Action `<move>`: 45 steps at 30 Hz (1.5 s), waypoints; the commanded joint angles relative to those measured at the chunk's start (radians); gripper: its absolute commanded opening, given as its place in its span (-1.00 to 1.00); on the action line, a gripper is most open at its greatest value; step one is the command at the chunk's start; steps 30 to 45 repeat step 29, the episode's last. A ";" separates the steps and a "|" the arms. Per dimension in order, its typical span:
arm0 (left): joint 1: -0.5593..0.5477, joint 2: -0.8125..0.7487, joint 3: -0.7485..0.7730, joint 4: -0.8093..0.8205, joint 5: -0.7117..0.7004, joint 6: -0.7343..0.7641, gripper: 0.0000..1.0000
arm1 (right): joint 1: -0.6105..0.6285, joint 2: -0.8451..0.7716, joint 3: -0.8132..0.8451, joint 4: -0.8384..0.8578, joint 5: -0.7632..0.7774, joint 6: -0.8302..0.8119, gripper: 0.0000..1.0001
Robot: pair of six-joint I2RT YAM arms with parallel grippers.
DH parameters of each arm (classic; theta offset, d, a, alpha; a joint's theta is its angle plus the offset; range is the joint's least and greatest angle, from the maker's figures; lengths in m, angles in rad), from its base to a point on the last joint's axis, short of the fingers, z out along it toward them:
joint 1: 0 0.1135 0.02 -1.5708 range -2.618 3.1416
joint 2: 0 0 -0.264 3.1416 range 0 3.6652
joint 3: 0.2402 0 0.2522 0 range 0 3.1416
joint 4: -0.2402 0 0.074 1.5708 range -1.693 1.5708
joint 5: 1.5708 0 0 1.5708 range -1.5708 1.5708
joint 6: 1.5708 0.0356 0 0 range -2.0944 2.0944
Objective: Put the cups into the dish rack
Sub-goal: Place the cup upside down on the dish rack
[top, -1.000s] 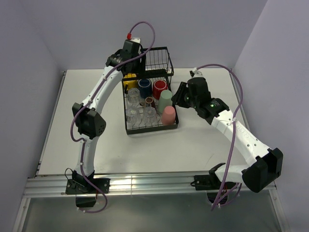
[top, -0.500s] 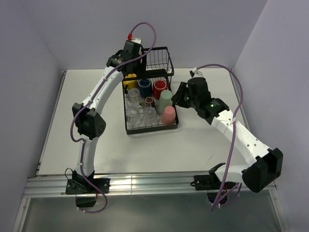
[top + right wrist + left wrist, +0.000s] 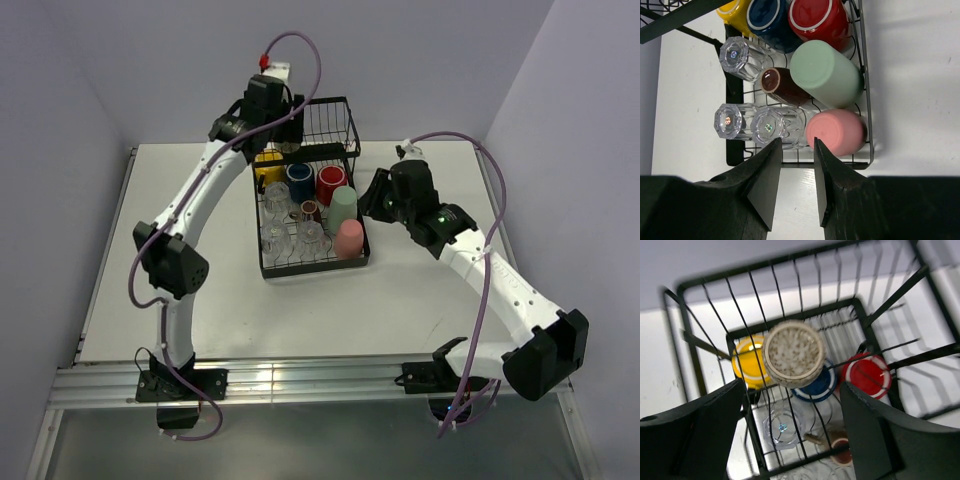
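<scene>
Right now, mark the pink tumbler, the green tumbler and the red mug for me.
pink tumbler (image 3: 835,132), right wrist view, middle of its visible body.
green tumbler (image 3: 826,72), right wrist view, middle of its visible body.
red mug (image 3: 812,15), right wrist view, inside the white-ringed base.

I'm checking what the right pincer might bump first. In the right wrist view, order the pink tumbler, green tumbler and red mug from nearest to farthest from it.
From the right pincer:
1. pink tumbler, just beyond it, slightly right.
2. green tumbler, behind the pink one, mid-view.
3. red mug, at the top of the view, farthest.
</scene>
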 commanded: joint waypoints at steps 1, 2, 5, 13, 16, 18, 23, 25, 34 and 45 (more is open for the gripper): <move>-0.008 -0.185 0.031 0.148 -0.017 0.021 0.68 | 0.001 -0.040 0.034 0.009 0.040 -0.024 -0.20; -0.009 -0.214 0.026 0.159 -0.010 0.021 0.70 | 0.001 -0.042 0.045 0.005 0.050 -0.026 -0.19; -0.008 -0.260 0.032 0.164 -0.004 0.012 0.72 | 0.001 -0.053 0.073 -0.008 0.066 -0.030 -0.17; -0.008 -0.574 -0.356 0.115 -0.053 -0.153 0.88 | 0.001 -0.166 0.093 -0.041 0.119 -0.056 0.08; -0.009 -0.759 -0.573 0.110 -0.041 -0.218 0.96 | 0.000 -0.256 0.053 -0.047 0.162 -0.062 0.47; -0.009 -0.879 -0.658 0.099 -0.030 -0.238 0.99 | 0.000 -0.328 0.019 -0.057 0.187 -0.062 0.69; -0.009 -1.042 -0.828 0.075 -0.020 -0.249 0.98 | 0.000 -0.438 -0.047 -0.083 0.241 -0.081 1.00; -0.011 -1.068 -0.865 0.076 -0.012 -0.246 0.98 | 0.000 -0.473 -0.064 -0.080 0.253 -0.090 1.00; -0.009 -1.084 -0.868 0.064 0.011 -0.238 0.98 | 0.000 -0.482 -0.070 -0.076 0.265 -0.098 1.00; -0.009 -1.084 -0.868 0.064 0.011 -0.238 0.98 | 0.000 -0.482 -0.070 -0.076 0.265 -0.098 1.00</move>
